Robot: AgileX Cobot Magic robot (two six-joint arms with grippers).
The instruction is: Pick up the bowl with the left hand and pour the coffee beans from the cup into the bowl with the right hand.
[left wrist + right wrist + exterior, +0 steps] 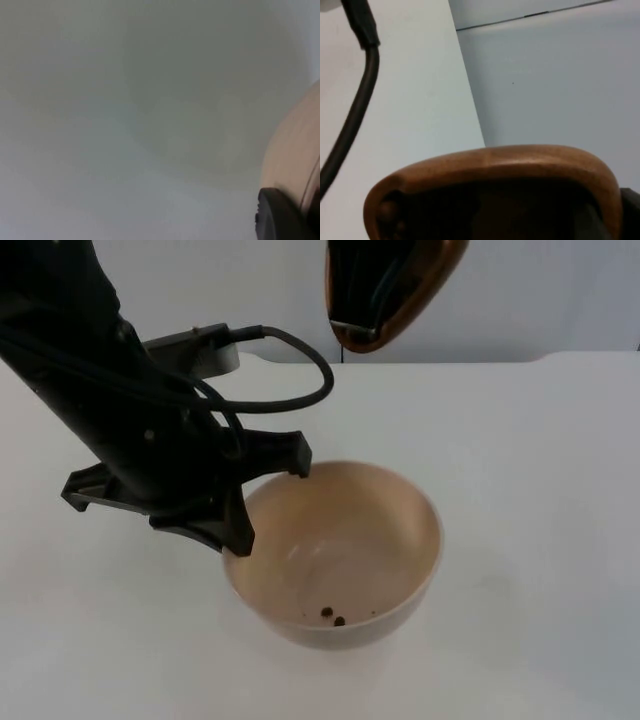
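A beige bowl has two or three dark coffee beans lying at its bottom. My left gripper is shut on the bowl's left rim. The left wrist view has the bowl's outer wall beside a black fingertip. A brown wooden cup hangs tilted above and behind the bowl, mouth turned down toward it. My right gripper is shut on the cup, whose rim arches close in the right wrist view. One black fingertip shows beside it.
The white table spreads to the right of and in front of the bowl. The grey partition wall stands behind it.
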